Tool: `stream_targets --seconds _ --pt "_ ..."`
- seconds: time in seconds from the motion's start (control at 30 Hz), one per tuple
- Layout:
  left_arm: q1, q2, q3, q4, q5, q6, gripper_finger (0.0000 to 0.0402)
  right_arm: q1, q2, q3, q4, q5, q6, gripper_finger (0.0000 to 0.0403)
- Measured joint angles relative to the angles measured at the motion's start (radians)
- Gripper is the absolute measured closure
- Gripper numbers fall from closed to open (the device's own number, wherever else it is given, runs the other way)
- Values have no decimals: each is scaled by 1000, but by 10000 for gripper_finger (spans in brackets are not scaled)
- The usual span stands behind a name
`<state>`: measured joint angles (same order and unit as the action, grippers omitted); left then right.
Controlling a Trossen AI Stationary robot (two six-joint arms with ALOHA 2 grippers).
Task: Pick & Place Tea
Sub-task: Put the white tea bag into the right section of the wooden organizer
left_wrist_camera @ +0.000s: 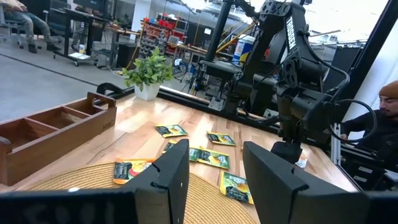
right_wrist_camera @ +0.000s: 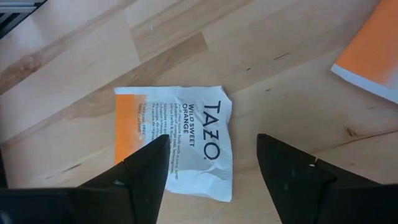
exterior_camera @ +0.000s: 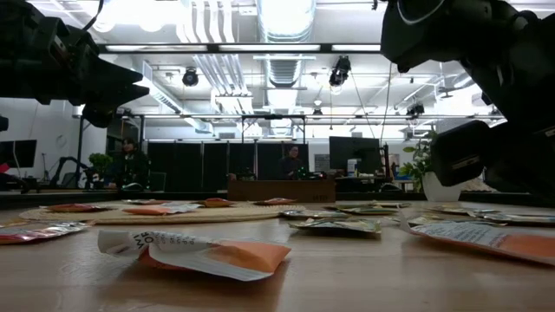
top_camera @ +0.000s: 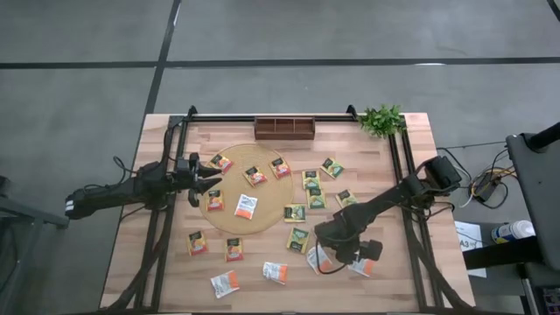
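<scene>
Fingers spread and empty, the right gripper hovers over a white-and-orange paper tea sachet, ready to descend and pinch.

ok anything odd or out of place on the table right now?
Mostly scatter: tea sachets lie loose at all angles across the round mat and bare wood, while the wooden tray looks empty. The white-and-orange sachet under the right gripper is crinkled.

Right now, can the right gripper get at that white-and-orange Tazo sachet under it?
Probably yes. The right gripper hangs over the Tazo sachet, fingers open and straddling its right edge. The sachet lies flat on bare table, nothing on top; the neighbouring orange sachet sits well apart.
</scene>
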<state>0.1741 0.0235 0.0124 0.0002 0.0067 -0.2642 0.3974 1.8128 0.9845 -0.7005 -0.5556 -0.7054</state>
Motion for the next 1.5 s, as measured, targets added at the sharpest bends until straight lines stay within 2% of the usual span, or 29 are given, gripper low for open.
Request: stream_targets --seconds 0.43,1.03,1.33,1.5 --pt "0 0 0 0 0 0 257 16 -2 -12 16 -1 100 176" --pt "0 0 0 0 0 0 257 22 0 -18 15 -5 101 184" --pt "0 0 0 0 0 0 257 38 -2 -61 113 3 105 185" --pt "0 0 0 0 0 0 257 41 -2 -67 134 53 97 185"
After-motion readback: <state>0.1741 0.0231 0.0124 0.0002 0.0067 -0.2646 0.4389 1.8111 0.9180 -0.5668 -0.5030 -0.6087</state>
